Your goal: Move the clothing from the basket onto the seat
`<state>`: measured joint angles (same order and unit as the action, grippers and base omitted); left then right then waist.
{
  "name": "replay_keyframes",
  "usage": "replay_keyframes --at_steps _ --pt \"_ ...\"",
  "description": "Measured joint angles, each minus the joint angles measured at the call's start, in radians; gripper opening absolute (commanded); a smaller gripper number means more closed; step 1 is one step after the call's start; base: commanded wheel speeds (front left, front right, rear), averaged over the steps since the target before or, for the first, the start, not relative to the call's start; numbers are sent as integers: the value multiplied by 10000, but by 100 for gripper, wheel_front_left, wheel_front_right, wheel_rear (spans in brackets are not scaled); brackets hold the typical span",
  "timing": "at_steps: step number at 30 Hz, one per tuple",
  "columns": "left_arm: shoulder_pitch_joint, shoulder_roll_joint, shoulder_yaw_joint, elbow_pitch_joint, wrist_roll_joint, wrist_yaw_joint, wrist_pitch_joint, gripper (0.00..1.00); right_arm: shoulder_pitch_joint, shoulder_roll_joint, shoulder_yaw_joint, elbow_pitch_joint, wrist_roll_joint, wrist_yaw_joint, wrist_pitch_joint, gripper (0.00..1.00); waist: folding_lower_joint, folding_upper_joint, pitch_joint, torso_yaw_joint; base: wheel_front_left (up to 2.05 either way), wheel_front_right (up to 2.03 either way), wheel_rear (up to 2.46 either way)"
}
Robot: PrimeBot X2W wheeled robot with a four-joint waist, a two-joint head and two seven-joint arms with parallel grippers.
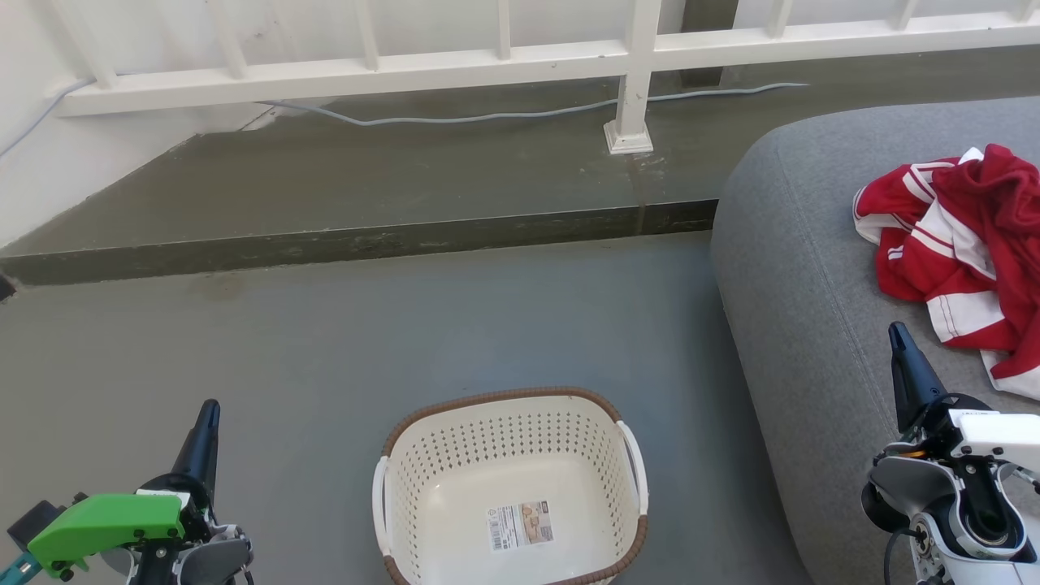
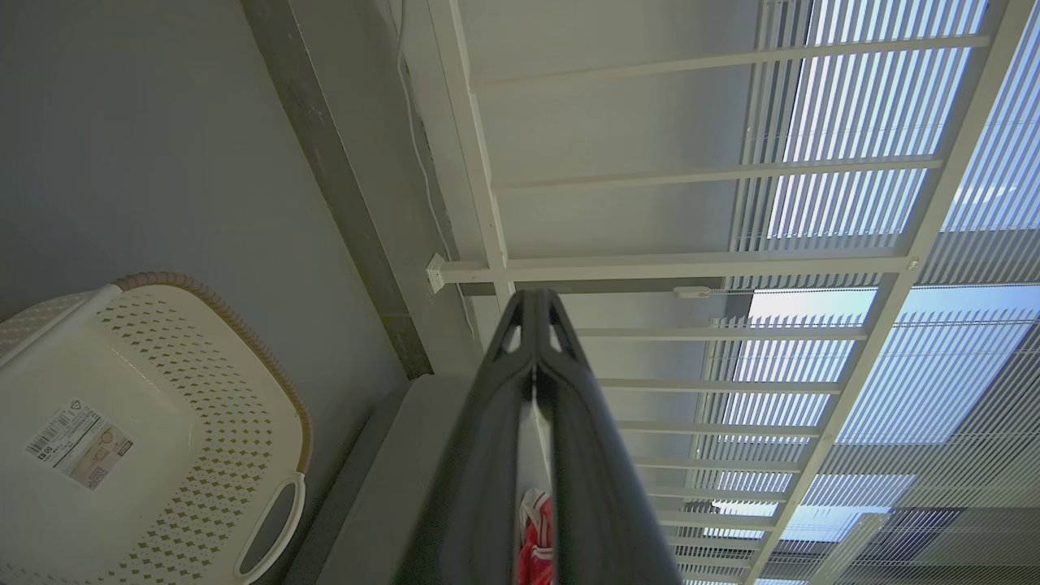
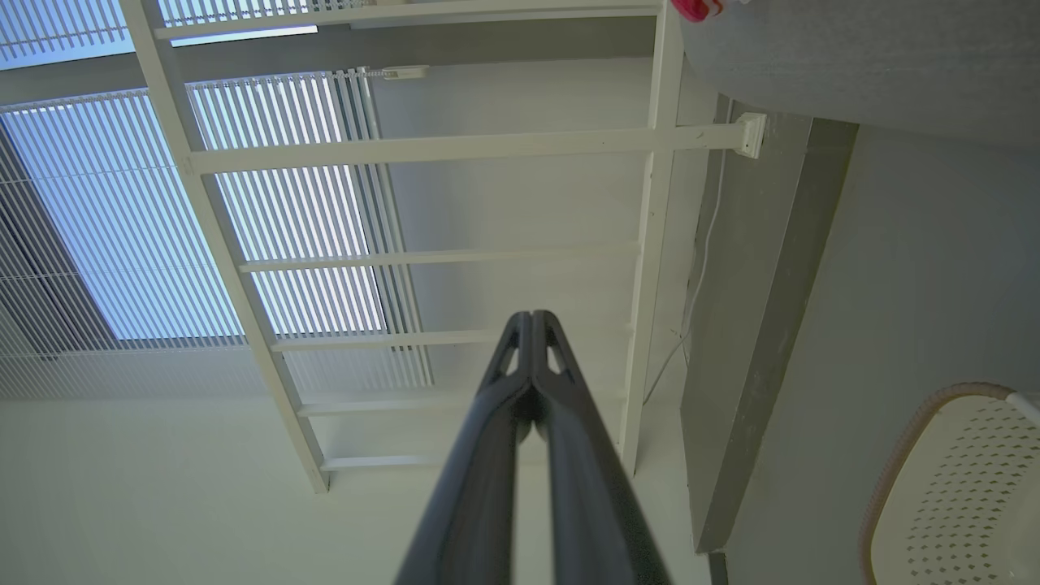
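Observation:
Red clothing with white panels (image 1: 963,244) lies crumpled on the grey seat (image 1: 796,268) at the right; a sliver of the clothing (image 2: 538,540) peeks between the fingers in the left wrist view. The cream basket (image 1: 512,487) with a brown rim stands on the floor at bottom centre, holding nothing but the label sticker (image 1: 520,524) on its bottom. My left gripper (image 1: 209,410) is shut at the lower left, left of the basket. My right gripper (image 1: 898,335) is shut at the lower right, over the seat's front part, just below the clothing.
A raised concrete step (image 1: 357,240) runs across behind the basket, with a white railing (image 1: 487,61) and a grey cable (image 1: 487,116) on it. The grey floor (image 1: 325,341) stretches between the step and the basket. The basket rim (image 3: 910,455) shows in the right wrist view.

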<state>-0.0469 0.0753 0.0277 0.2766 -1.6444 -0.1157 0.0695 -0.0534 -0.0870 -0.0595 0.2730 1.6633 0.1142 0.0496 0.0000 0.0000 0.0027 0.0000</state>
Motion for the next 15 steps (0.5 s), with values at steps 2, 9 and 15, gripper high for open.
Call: replay_keyframes --at_steps 2,9,15 --pt "0 0 2 2 0 0 0 0 -1 0 -2 10 0 0 0 0 0 0 0 0 0 0 0" --pt "-3 -2 4 10 0 -65 0 0 -2 0 -8 29 0 0 2 0 0 0 -1 0 0 0 0" --pt "-5 -4 10 13 0 -65 0 0 -3 0 -12 36 0 2 12 0 0 0 -1 0 0 0 0"
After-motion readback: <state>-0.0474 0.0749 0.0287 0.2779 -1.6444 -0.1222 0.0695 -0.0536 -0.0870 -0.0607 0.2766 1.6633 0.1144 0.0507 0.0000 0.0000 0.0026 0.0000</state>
